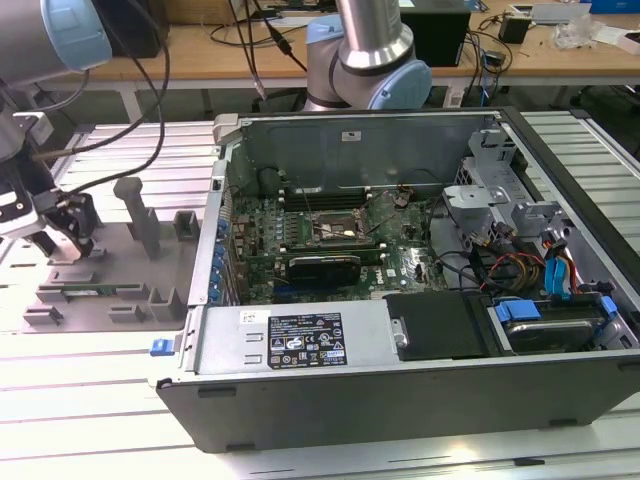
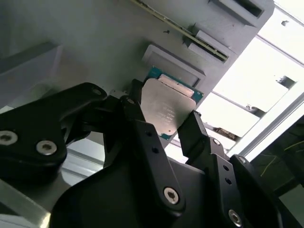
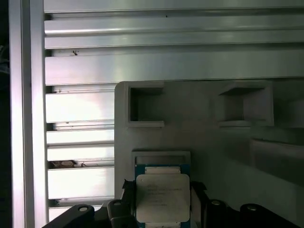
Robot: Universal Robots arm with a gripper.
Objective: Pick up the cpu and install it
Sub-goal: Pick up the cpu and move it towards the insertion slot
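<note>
1. The cpu point(image 3: 163, 197) has its near edge cut off in the first wrist view; the jaws cover two sides.
2. The jaws pinch its opposite edges, just over the gray fixture point(image 3: 213, 142); its silver lid faces both wrist cameras.

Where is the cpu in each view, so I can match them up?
Exterior view: I cannot make it out; the gripper is over the gray fixture at the exterior view's left.
Second wrist view: cpu clamped between the fingers, in front of a pocket.
First wrist view: cpu between the fingers, silver top toward the camera.
Shared landmark: the gray fixture.
</note>
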